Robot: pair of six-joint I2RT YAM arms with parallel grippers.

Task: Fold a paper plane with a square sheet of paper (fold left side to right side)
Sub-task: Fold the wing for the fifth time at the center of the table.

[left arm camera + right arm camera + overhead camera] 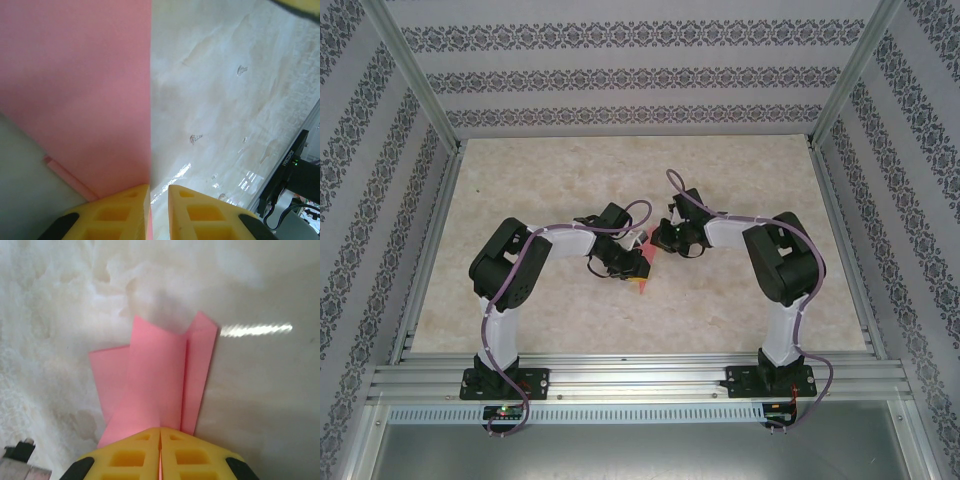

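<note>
The left end effector (159, 202) is seen at an edge of the square sheet of paper (75, 90), its yellow fingers a little apart with bare tabletop showing between their tips. The right end effector (160, 447) is closed tight on the same sheet, whose creased pink layers fan out ahead of it. Beyond lies the pale marbled tabletop (225, 100), with both arms met near its middle.

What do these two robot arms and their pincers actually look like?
The left arm and the right arm each have white tube-like links between chunky black joints. A loose lilac cable runs along each. The left gripper and the right gripper each carry two wedge-shaped yellow fingers with square hollow pockets and black patches at the sides.
</note>
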